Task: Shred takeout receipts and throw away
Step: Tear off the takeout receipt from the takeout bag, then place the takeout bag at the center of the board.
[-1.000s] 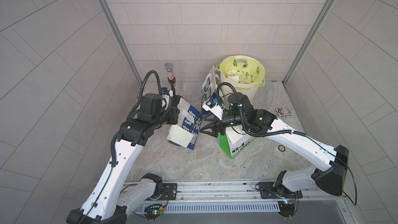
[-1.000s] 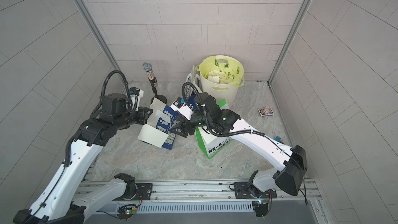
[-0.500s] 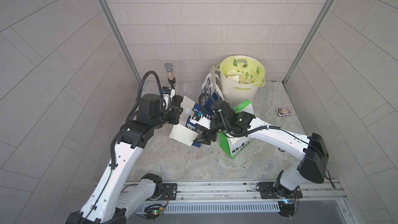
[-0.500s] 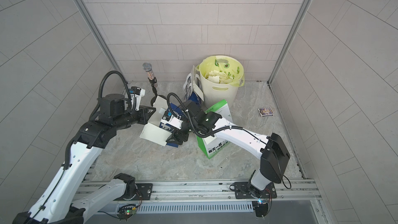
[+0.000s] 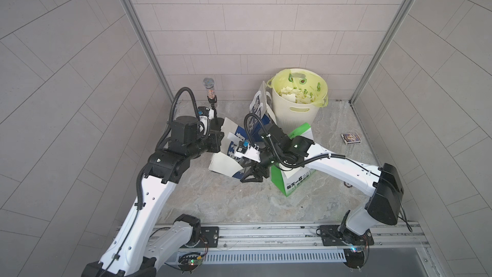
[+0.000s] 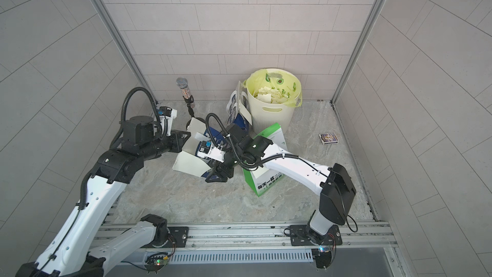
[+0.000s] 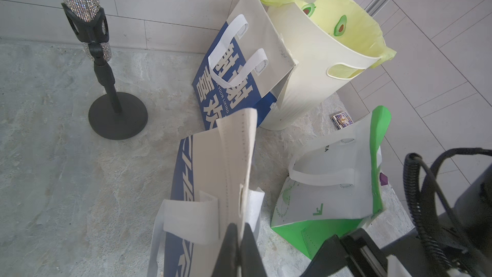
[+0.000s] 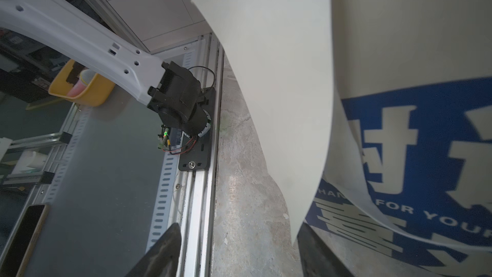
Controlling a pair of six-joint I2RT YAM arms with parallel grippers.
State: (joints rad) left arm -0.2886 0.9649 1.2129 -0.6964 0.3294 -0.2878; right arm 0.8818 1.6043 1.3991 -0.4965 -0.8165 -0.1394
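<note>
Over marble floor [image 5: 226, 203], left pincer [image 7: 238, 238] clenches the blue bag [image 7: 181, 182]; its white flap hangs by the released right pincer [image 8: 239, 235].

free: front grey marble tabletop [image 5: 226, 201] | blocked: blue-and-white paper bag [image 5: 222, 162] centre, green-and-white paper bag [image 5: 295, 185] right, cream plastic bin [image 5: 295, 114] rear

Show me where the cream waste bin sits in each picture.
Both top views: waste bin at the back, right of centre.
Left wrist: the bin stands behind a leaning blue bag.
Right wrist: not in it.
Shared landmark: that blue bag against its side.
</note>
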